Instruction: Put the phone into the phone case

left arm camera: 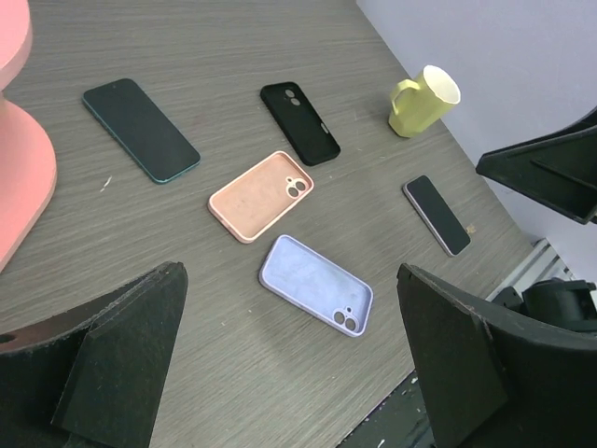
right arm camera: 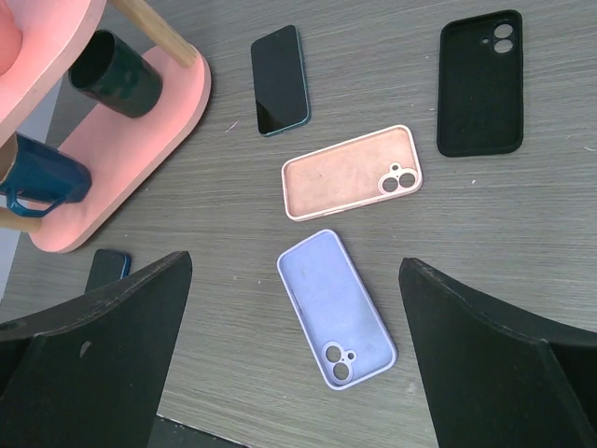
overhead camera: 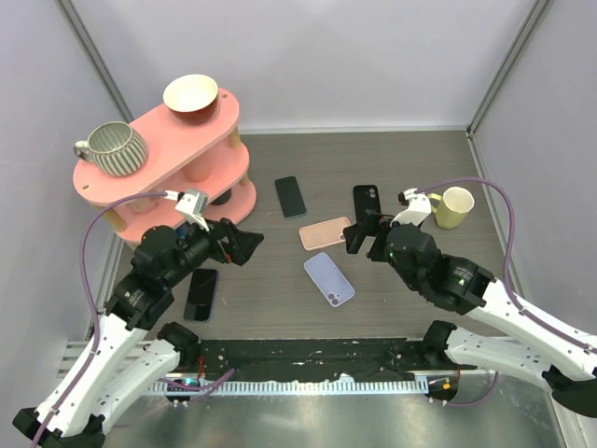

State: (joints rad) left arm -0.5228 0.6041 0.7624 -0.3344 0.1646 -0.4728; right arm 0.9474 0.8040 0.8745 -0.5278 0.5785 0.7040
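Note:
Three empty cases lie open side up mid-table: lavender (overhead camera: pixel 328 278), pink (overhead camera: pixel 325 232) and black (overhead camera: pixel 366 203). A dark phone (overhead camera: pixel 290 196) lies screen up behind them, and another phone (overhead camera: pixel 201 293) lies beside my left arm. A third phone (left arm camera: pixel 437 214) shows only in the left wrist view, near the front edge right of the cases. My left gripper (overhead camera: pixel 241 241) is open and empty, above the table left of the cases. My right gripper (overhead camera: pixel 360 233) is open and empty, above the table just right of the pink case (right arm camera: pixel 353 172) and the lavender case (right arm camera: pixel 336 308).
A pink three-tier shelf (overhead camera: pixel 224 131) stands at the back left with a grey mug (overhead camera: pixel 114 147), a bowl (overhead camera: pixel 190 94) and dark cups (right arm camera: pixel 117 75). A yellow mug (overhead camera: pixel 454 206) stands at the right. A black strip (overhead camera: pixel 308 359) runs along the table's front edge.

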